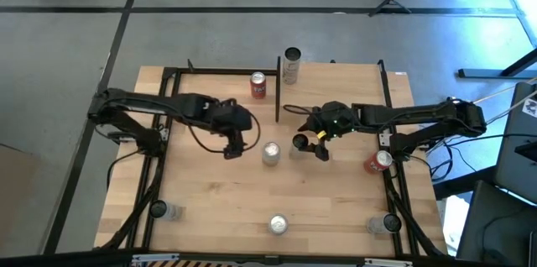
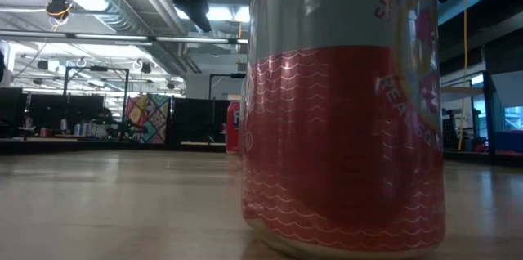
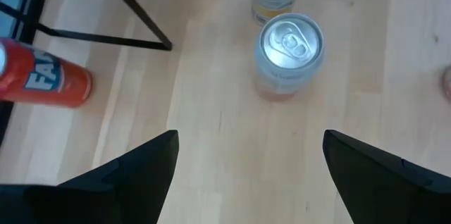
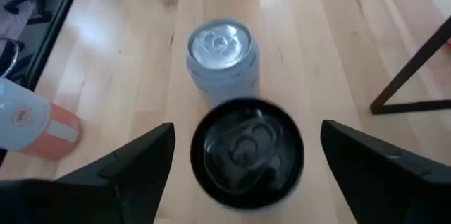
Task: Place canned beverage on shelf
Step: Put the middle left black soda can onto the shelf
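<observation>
A black-topped can (image 4: 246,151) stands on the table between the fingers of my right gripper (image 1: 309,146). That gripper is open and clear of the can on both sides. A silver can (image 1: 270,154) stands just left of it. My left gripper (image 1: 235,144) is open and empty, left of the silver can (image 3: 289,46). A red can (image 1: 258,85) and a tall pale can (image 1: 291,65) stand at the far side by a thin black post (image 1: 278,91). I cannot tell whether there is a shelf's board apart from the tabletop.
A red-and-white can (image 1: 379,161) stands at the right, by the table's black frame. Another can (image 1: 278,224) stands near the front edge and fills the low view (image 2: 343,113). Black frame bars (image 3: 106,13) run along the table's sides and back.
</observation>
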